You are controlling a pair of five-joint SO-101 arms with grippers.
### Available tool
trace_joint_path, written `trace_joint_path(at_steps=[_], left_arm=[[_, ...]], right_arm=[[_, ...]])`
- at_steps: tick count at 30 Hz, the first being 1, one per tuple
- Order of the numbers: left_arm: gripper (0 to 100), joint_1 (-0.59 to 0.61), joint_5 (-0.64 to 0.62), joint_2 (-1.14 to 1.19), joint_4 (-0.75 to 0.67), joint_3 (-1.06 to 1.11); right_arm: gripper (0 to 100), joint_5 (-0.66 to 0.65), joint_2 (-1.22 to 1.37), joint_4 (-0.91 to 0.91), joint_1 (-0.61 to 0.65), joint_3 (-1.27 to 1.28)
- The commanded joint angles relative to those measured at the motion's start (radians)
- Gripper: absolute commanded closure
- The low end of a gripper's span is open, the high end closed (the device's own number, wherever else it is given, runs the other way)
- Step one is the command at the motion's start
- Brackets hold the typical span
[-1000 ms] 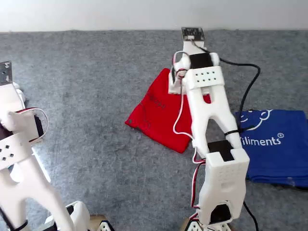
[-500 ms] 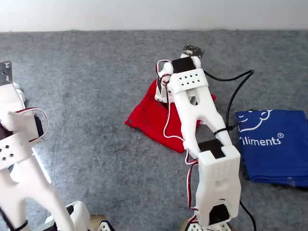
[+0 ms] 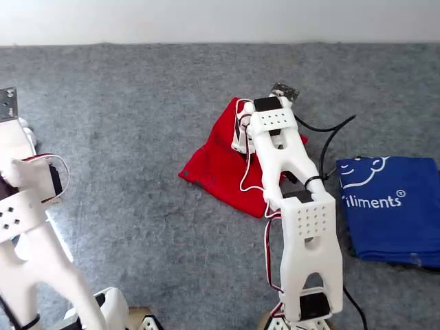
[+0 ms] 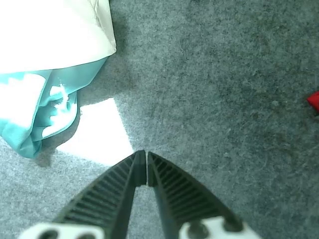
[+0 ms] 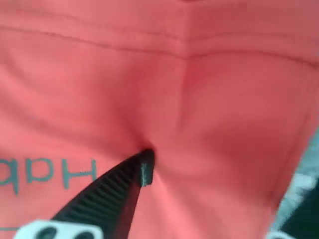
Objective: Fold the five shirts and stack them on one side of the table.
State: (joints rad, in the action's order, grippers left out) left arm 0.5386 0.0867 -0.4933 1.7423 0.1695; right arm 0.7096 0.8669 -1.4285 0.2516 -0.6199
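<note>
Red cloth lies directly under the right gripper [image 3: 241, 133]. In the right wrist view one ribbed black finger [image 5: 141, 172] pushes its tip into the red shirt [image 3: 218, 165], and the fabric makes a small hollow there with creases running out of it. The jaws stand apart and nothing is clamped between them.

In the high view this gripper sits low on the shirt's 3 o'clock part. The right arm [image 3: 302, 227] comes from the table's 5 o'clock edge and passes over the shirt's 3 o'clock side. The red shirt lies folded and fairly flat a little toward 3 o'clock from the middle of the grey table [image 3: 124, 117], with one corner pointing to 9 o'clock. The blue shirt [image 3: 392, 206] lies flat and folded at 4 o'clock from it, near but apart.

The left gripper [image 4: 147, 167] is closed, tips meeting, and holds nothing; it hangs above the bare grey surface. Near it a teal shirt [image 4: 30, 124] lies with a cream shirt [image 4: 50, 30] on top. The left arm [image 3: 27, 227] stands at the table's 8 o'clock edge.
</note>
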Motion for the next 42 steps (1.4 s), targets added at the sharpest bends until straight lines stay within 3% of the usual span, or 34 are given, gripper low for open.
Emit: trace_joint_path(at_steps=[1,5,8,12,21,30,42], left_arm=[[99,0.003,0.009,-0.021,0.011,-0.004],[99,0.003,0.009,-0.021,0.011,-0.004],[99,0.003,0.009,-0.021,0.011,-0.004],[99,0.003,0.009,-0.021,0.011,-0.004],[99,0.003,0.009,-0.021,0.011,-0.004],[99,0.003,0.009,-0.018,0.011,-0.002],[99,-0.002,0.009,-0.014,0.009,-0.002]], right_arm=[[77.2,0.005,0.035,0.013,-0.01,-0.018],[99.6,-0.058,0.039,0.013,-0.008,-0.02],[97.1,-0.1,0.039,-0.002,-0.012,-0.02],[98.8,-0.25,-0.007,-0.071,-0.012,-0.025],[98.8,-0.574,-0.367,-0.282,-0.077,-0.031],[98.9,-0.931,-0.613,-0.369,-0.348,-0.025],[98.9,-1.191,-0.765,-0.367,-0.648,0.21]])
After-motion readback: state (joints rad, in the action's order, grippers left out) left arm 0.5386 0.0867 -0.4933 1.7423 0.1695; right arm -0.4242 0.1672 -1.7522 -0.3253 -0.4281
